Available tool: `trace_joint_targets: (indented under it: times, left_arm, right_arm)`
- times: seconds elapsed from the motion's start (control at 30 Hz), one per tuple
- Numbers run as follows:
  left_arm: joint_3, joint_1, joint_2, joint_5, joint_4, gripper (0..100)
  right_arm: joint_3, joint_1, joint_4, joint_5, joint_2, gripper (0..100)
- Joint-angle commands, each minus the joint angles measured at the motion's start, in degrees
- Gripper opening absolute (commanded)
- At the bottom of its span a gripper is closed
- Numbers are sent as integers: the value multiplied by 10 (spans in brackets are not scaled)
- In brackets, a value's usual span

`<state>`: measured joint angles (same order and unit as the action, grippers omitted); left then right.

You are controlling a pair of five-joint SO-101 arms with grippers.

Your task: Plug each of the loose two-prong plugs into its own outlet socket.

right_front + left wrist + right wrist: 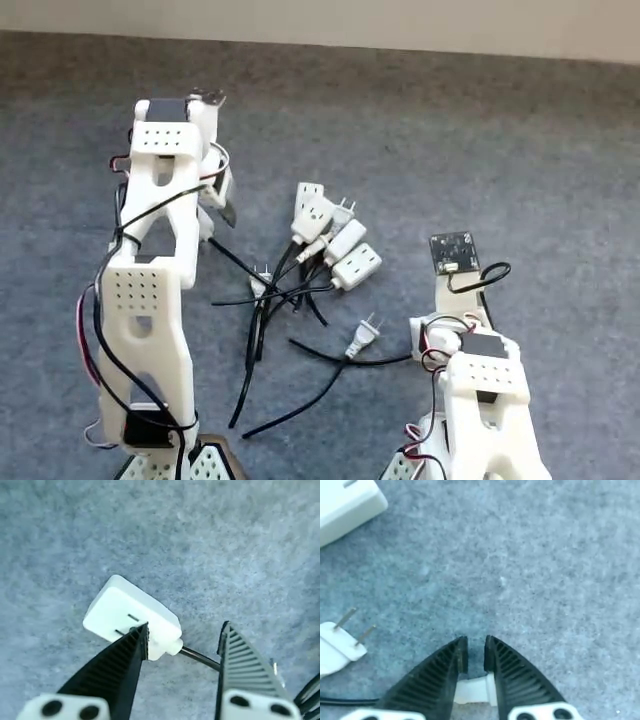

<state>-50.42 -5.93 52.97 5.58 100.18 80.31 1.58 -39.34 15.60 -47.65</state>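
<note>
Just under and ahead of my left gripper (185, 626), a white outlet socket (130, 616) lies on the carpet, two slots up, with its black cord (199, 656) running between the open fingers (127, 662). In the high view this gripper (220, 208) hangs left of a cluster of white sockets (335, 245). A loose two-prong plug (365, 335) lies beside the right arm (480, 375). My right gripper (474, 642) points down at bare carpet, its fingers nearly touching and a small white plastic piece between the tips. The plug (342, 640) lies off to its side, prongs toward a socket's corner (347, 502).
Black cords (265, 320) tangle and cross over the grey carpet (520, 150) between the two arms. Another small plug (262, 280) sits in the tangle. Bare carpet stretches to the back and right.
</note>
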Motion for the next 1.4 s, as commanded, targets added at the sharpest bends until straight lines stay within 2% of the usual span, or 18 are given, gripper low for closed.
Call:
trace_joint_targets:
  times: [0.0,0.27,0.4,0.53,0.67,0.8,0.9,1.17,1.37]
  left_arm:
    - [7,48,39,92,3,242]
    - [-13,131,48,174,6,239]
    - [-16,140,40,200,7,239]
    - [-73,102,-21,193,7,239]
    - [-75,18,-89,86,7,238]
    - [-22,-60,-92,35,4,238]
    - [-15,-94,-84,4,3,238]
    - [25,-99,-80,3,3,238]
    - [90,-58,-73,34,-32,238]
  right_arm:
    - [-2,5,10,7,0,73]
    - [7,5,11,25,0,73]
    - [18,5,36,25,-1,73]
    - [19,5,37,25,-1,73]
    - [19,5,37,25,-1,73]
    - [19,5,37,25,-1,73]
    - [19,16,38,25,0,73]
    - [19,20,38,25,0,73]
    - [19,20,38,25,1,73]
